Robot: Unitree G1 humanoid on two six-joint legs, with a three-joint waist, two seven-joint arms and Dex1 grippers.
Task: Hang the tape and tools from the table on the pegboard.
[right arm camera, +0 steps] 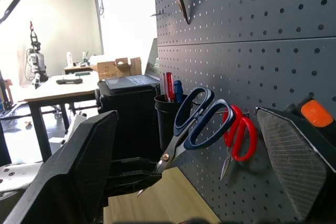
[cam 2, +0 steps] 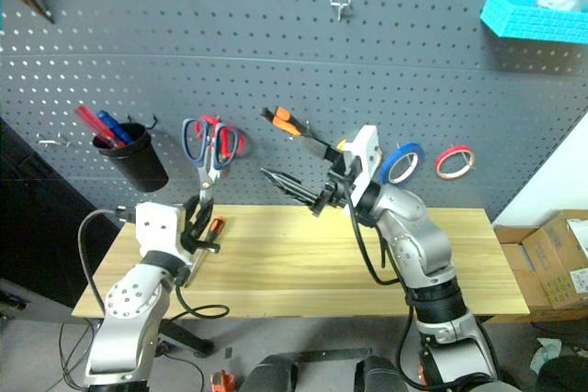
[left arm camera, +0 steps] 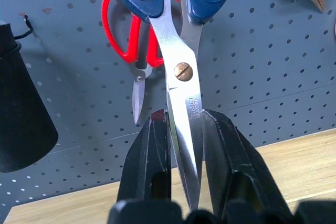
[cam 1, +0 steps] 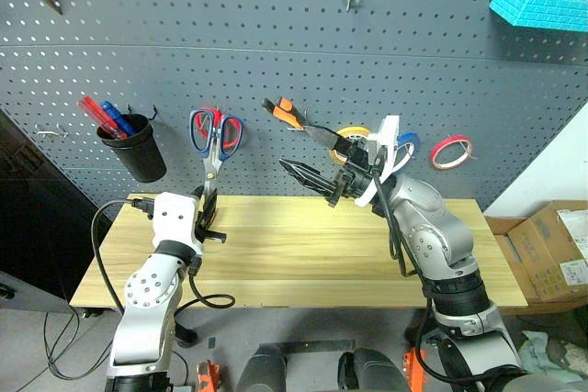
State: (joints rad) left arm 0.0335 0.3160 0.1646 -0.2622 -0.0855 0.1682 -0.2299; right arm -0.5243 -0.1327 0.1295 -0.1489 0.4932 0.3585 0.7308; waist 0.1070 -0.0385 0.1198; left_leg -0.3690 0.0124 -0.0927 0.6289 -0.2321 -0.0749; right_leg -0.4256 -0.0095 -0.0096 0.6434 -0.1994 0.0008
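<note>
Table [cam 1: 303, 254] of pale wood, pegboard [cam 1: 276, 52] behind, grey floor [cam 1: 37, 337]

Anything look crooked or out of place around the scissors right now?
Nothing broken. The blue-handled scissors sit tilted, blades pinched in the left gripper, handles overlapping the red scissors on the pegboard.

Blue scissors [left arm camera: 181, 51] are held handles-up by the left gripper in front of the pegboard [cam 1: 276, 52]; pliers [cam 1: 292, 115] and blue tape [cam 2: 401, 162] are hanging there.
</note>
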